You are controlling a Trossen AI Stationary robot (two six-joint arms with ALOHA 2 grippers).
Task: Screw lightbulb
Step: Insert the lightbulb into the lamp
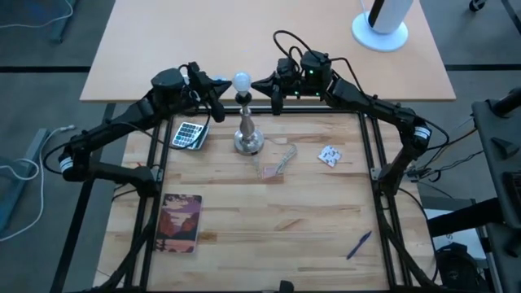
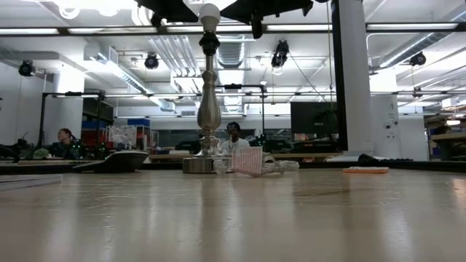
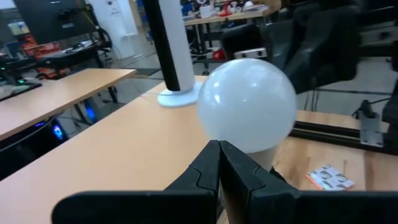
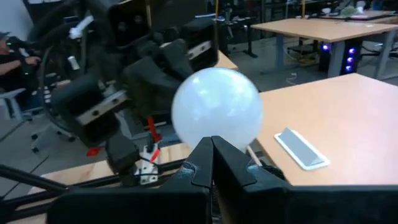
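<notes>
Lightbulb atop lamp stand, between closed left end effector and closed right end effector, neither gripping it

The high view looks straight down on the whole table from well above, with the left tool and right tool near its far edge. The low view sits at table-top level on the near side, facing level across the boards into the room, far from both tools, whose arms only cut its upper border. Each wrist view rides close behind its own tool, the left tool and the right tool looking toward each other. All four views share the lightbulb, which sits between the two tools and just ahead of each.
</notes>
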